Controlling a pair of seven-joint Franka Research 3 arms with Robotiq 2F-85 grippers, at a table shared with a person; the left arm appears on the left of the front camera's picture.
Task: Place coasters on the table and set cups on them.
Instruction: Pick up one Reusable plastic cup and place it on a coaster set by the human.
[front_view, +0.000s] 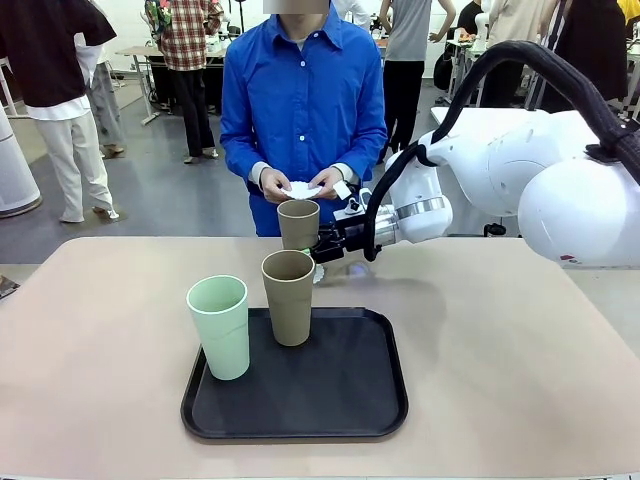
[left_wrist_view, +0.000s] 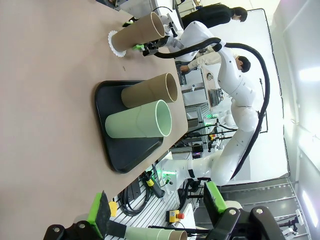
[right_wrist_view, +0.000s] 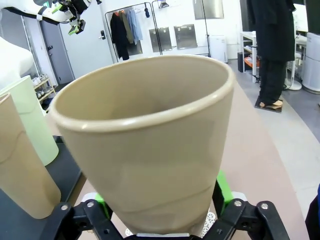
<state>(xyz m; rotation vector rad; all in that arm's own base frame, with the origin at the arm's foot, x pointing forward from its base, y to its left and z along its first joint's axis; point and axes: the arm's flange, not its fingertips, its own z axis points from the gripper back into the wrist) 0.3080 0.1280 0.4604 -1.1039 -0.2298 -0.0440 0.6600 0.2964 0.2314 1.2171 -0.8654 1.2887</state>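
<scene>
**Tan cup on its coaster, between the right jaws**

The tan cup stands between the right jaws. Their green pads flank its lower wall, one on each side. I cannot tell whether they are gripping the cup or have let it go. A scalloped coaster peeks out beneath the base, just ahead of the jaws on the table. The left jaws are spread wide with nothing between their pads.

The likely risk is in the withdrawal. The cup is tall with a narrow foot, so a pad rubbing its wall as the jaws pull back could tip it. It could also drag the cup and the light paper disc out of line.

The right wrist view gives the pad-to-wall closeness. The left wrist view, from well away, shows the base apparently seated within the coaster's rim. It also shows the mint cup and second tan cup waiting on the black tray. The front view alone shows the person's hands, just beyond the jaws, holding something white, probably more coasters.
</scene>
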